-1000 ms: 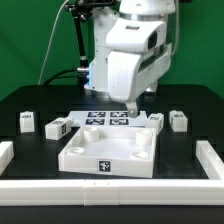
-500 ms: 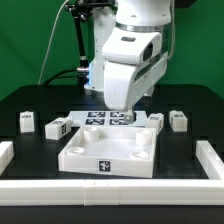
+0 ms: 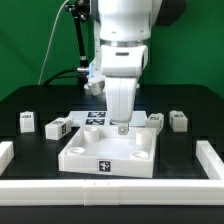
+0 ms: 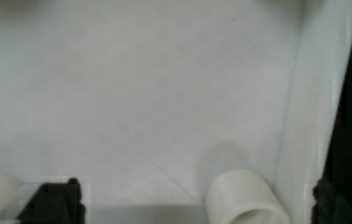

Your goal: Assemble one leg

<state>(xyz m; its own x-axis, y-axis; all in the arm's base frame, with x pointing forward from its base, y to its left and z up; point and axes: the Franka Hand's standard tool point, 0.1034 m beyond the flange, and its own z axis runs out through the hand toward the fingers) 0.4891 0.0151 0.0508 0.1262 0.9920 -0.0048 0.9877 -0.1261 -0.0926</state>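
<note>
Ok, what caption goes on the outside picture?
Robot gripper hovers over the white tray, four small legs lying beside it.

Exterior view faces the tray (image 3: pixel 80 160) head-on; wrist view sits close, probably above it.

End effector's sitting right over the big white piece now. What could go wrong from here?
The end effector hangs low over the white tray piece, apart from every leg; going lower could hit or shove it. The nearest leg sits close behind the tray piece's far corner, so reaching for it may clip the rim.
</note>
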